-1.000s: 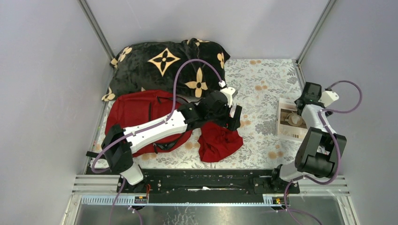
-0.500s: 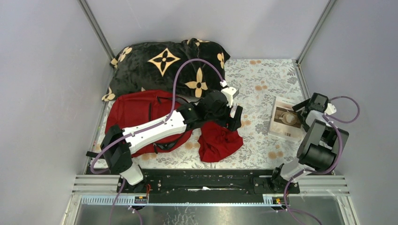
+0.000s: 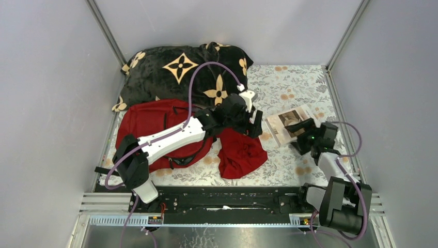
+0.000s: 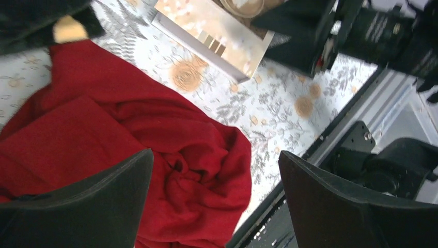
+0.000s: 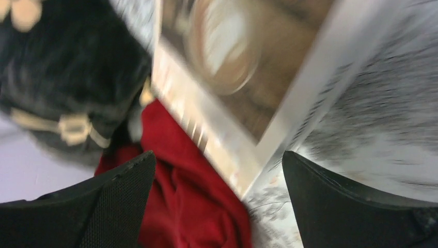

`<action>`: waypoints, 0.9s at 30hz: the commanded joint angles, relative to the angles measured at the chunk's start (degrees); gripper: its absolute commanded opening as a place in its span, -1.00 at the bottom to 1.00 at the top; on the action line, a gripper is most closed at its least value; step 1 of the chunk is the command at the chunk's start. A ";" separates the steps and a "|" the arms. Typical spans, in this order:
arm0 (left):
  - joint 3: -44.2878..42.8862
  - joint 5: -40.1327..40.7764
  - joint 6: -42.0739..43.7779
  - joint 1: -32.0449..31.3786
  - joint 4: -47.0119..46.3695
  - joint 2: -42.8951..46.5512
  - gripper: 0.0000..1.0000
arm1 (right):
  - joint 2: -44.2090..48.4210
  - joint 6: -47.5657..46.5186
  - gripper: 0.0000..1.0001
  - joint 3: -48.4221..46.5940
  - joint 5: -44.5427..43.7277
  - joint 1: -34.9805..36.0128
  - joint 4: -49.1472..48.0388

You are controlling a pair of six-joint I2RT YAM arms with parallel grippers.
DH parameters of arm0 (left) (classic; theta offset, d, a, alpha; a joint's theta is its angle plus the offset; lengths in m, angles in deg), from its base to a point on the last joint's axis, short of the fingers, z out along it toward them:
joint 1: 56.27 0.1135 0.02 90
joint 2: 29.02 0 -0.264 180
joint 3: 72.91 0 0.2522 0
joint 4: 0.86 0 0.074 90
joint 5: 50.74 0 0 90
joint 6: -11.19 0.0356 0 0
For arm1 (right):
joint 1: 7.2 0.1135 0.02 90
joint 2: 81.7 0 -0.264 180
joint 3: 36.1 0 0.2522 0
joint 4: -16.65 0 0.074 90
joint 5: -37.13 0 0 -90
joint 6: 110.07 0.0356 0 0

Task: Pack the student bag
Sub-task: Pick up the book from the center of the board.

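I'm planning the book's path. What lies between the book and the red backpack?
In the top view, a crumpled dark-red cloth and the open left gripper above it lie between the book and the student bag.

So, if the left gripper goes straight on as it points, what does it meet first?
Probably the crumpled dark-red cloth, lying straight ahead of the open left gripper; depth is unclear.

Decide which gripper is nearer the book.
Right. The right gripper sits at the book's near-right edge; the left gripper hovers over the red cloth, off to the book's left.
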 commanded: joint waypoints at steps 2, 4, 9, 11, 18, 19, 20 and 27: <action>1.00 -1.79 -1.99 3.21 -5.64 -0.38 0.97 | -1.50 0.69 0.99 -4.92 19.37 11.84 -12.66; 2.16 -1.39 -2.91 3.19 -5.94 -0.06 0.97 | -1.48 -10.41 0.99 -13.40 14.49 12.34 3.45; 5.65 -2.90 -6.59 3.18 -9.77 0.91 0.97 | -6.84 -21.80 0.99 -26.12 -12.66 12.20 13.72; 6.10 -3.99 -7.45 3.16 -10.13 0.45 0.97 | -17.12 -24.13 0.99 -35.31 -14.50 12.16 16.36; 8.75 -4.41 -9.37 2.96 -9.95 2.97 0.97 | -53.87 -27.77 0.99 -76.17 -17.50 12.16 35.59; 8.81 -4.30 -9.37 2.90 -9.56 3.28 0.97 | -57.78 -27.74 0.99 -81.00 -17.27 12.16 38.20; 8.93 -4.24 -9.33 2.86 -9.11 3.53 0.97 | -60.90 -27.44 0.99 -84.67 -17.35 12.16 40.33; 5.85 -6.45 -6.05 0.75 -5.58 2.17 0.97 | -58.36 -26.00 0.99 -75.25 -19.63 9.94 37.25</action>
